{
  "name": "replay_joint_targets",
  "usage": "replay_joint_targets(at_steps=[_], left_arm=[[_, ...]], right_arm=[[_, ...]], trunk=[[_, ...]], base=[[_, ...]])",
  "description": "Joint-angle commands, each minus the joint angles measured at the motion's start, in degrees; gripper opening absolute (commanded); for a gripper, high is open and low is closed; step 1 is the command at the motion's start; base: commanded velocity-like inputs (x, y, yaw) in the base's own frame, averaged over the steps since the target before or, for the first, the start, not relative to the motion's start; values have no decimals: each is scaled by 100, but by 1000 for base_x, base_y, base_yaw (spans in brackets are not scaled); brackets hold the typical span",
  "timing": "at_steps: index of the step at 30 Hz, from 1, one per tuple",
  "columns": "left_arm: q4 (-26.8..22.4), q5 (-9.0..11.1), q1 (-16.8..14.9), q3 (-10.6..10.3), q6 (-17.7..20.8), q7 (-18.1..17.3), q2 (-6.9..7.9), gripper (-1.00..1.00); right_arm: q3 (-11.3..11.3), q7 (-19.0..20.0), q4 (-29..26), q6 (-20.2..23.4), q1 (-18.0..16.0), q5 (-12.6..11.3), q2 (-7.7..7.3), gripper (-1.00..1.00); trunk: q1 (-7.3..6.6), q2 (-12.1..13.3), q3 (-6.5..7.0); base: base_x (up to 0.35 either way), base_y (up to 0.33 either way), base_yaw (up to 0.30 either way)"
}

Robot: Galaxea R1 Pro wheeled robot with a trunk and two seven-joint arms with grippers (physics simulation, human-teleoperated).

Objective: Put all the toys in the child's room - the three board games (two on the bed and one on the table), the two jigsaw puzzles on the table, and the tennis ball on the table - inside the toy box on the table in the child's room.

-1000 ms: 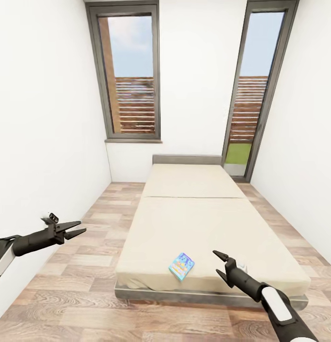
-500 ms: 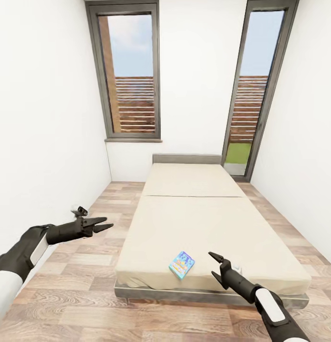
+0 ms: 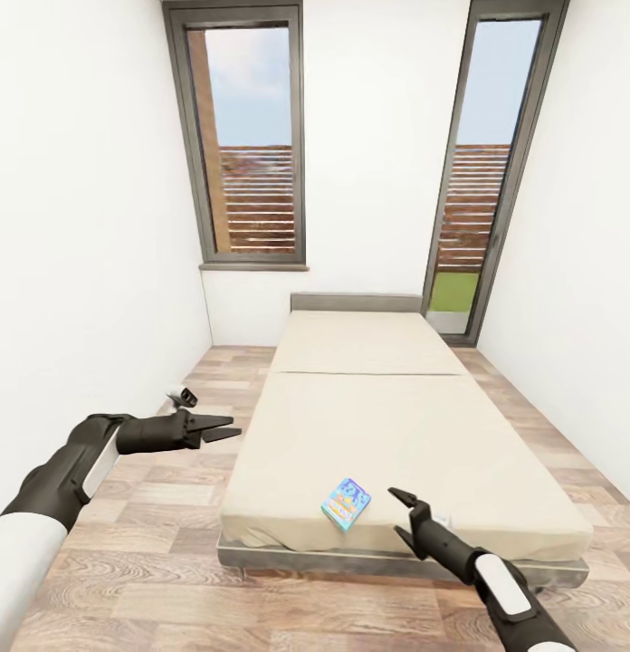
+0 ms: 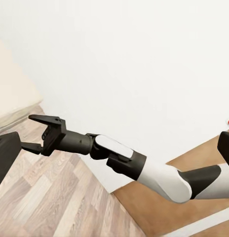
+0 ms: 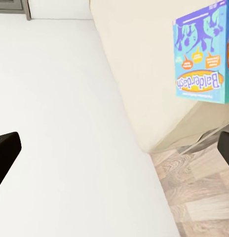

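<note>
One small blue game box flat near the foot edge of the bed, right gripper wide open just beside it, left gripper open over the floor, right wrist view shows the word "Balderdash" on the box, left wrist view shows the right gripper by a white wall.

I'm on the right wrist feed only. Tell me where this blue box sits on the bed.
Observer: The head view puts the small blue box flat near the foot edge of the bed.
Operator: Give me my right gripper's position.
Observer: The right gripper is open, just to the right of the box and not touching it.
Operator: Report the left arm.
Observer: The left gripper is open and empty over the floor to the left of the bed.
</note>
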Motion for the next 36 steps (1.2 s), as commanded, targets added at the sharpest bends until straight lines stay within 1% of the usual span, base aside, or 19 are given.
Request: replay_joint_targets(at_steps=[1, 7, 11, 14, 20, 36], left_arm=[[-7, 16, -2, -21, 69, -18, -5, 100], [-38, 21, 2, -40, 174, -20, -32, 100], [-50, 28, 3, -35, 201, -35, -38, 100], [-54, 51, 3, -29, 209, -110, -40, 100], [-48, 71, 8, -25, 213, -287, -40, 100], [-48, 75, 40, -54, 180, -287, -40, 100]], right_arm=[[-21, -5, 4, 33, -8, 0, 30, 100], [-23, -169, 5, -7, -17, -22, 138, 100], [-24, -209, 6, -18, -18, -32, 156, 100], [-40, -223, 14, -29, -18, -35, 148, 100], [-69, -224, 32, -26, -19, -32, 83, 100], [-83, -203, 41, -59, -19, -20, 55, 100]], trunk=[[22, -45, -25], [154, -286, -132], [242, -446, -204], [308, -566, -258], [440, -807, -366], [791, -1449, -653]], base=[[0, 0, 0], [0, 0, 0], [0, 0, 0], [0, 0, 0], [0, 0, 0], [0, 0, 0]])
